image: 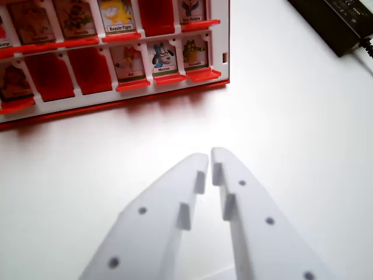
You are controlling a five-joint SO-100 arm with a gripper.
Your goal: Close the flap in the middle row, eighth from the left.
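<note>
A red and white flap board (116, 99) lies at the top left of the wrist view, on a white table. Its nearest row shows upright picture cards, among them one labelled Mouton (164, 58), and two closed red flaps (70, 73) to their left. In the row behind, the Requin-Tigre card (117, 16) and the Ours Polaire card (192, 10) stand up, with one closed red flap (156, 14) between them. My gripper (210, 158) hovers over bare table in front of the board's right end. Its white fingers are shut, with only a sliver between them and nothing held.
A black power adapter (335, 20) with its cable lies at the top right. The white table surface (303, 128) stretches to the right of the board and beneath the gripper. The board's left part runs out of view.
</note>
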